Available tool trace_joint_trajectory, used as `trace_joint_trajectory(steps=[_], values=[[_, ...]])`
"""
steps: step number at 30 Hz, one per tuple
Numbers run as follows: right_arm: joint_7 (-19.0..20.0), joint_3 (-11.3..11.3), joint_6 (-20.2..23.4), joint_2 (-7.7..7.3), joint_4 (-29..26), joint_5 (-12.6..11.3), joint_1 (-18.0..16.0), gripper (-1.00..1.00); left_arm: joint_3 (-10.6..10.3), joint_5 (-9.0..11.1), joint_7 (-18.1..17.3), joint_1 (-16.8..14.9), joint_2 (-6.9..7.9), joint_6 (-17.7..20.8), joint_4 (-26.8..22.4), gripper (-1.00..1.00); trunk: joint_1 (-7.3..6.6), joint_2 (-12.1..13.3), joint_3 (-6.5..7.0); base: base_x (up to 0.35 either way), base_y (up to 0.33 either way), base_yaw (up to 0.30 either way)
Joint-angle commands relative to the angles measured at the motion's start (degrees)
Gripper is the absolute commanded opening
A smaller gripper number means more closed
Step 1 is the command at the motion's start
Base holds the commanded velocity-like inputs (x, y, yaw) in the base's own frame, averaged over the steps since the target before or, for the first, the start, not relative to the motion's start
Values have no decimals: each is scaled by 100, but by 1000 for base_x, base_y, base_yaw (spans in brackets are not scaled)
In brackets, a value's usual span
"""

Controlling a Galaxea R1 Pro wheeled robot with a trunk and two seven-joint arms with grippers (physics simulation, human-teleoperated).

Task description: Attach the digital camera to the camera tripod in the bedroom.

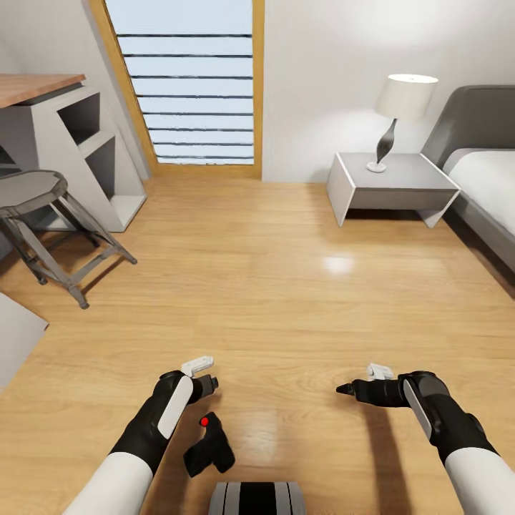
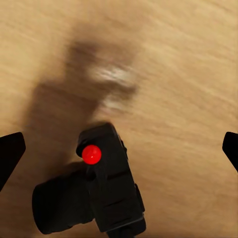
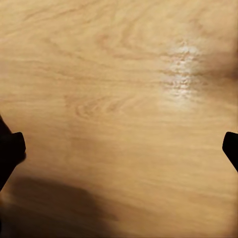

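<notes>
The digital camera (image 1: pixel 209 449), black with a red button on top, sits low over the wood floor just ahead of my base and right of my left forearm. In the left wrist view the digital camera (image 2: pixel 106 193) lies between and beyond the spread fingertips (image 2: pixel 10 153), which do not touch it; whether it rests on the floor I cannot tell. My left gripper (image 1: pixel 206 388) hangs open just above it. My right gripper (image 1: pixel 345 390) is open over bare floor, its fingertips (image 3: pixel 11 148) wide apart. The camera tripod is out of view.
This is the bedroom: a wood-framed window (image 1: pixel 189 79) at the back, a grey nightstand (image 1: pixel 415 187) with a lamp (image 1: pixel 400 107), the bed (image 1: pixel 486 179) at the right. A metal stool (image 1: pixel 43 204) and a grey shelf desk (image 1: pixel 79 136) stand at the left.
</notes>
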Motion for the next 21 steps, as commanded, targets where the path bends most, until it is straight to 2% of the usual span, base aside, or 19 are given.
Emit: trace_joint_trajectory(steps=[1, 5, 12, 21], values=[[3, -9, 39, 0, -4, -23, -3, 100, -11, 60, 54, -1, 2, 11, -7, 100, -1, -2, -4, -4, 3, 0], [-1, -9, 38, 1, -1, -23, -5, 100, -16, 60, 55, -4, 2, 13, -9, 100, -1, -2, -4, -46, 2, 0], [-4, -9, 38, 3, 5, -23, -3, 100, -16, 60, 56, -2, 2, 11, -11, 100, -1, -2, -4, -161, 0, 0], [-4, -9, 38, 3, 5, -23, -2, 100, -17, 60, 56, -1, 3, 6, -8, 100, -1, -2, -4, -26, 0, 0]])
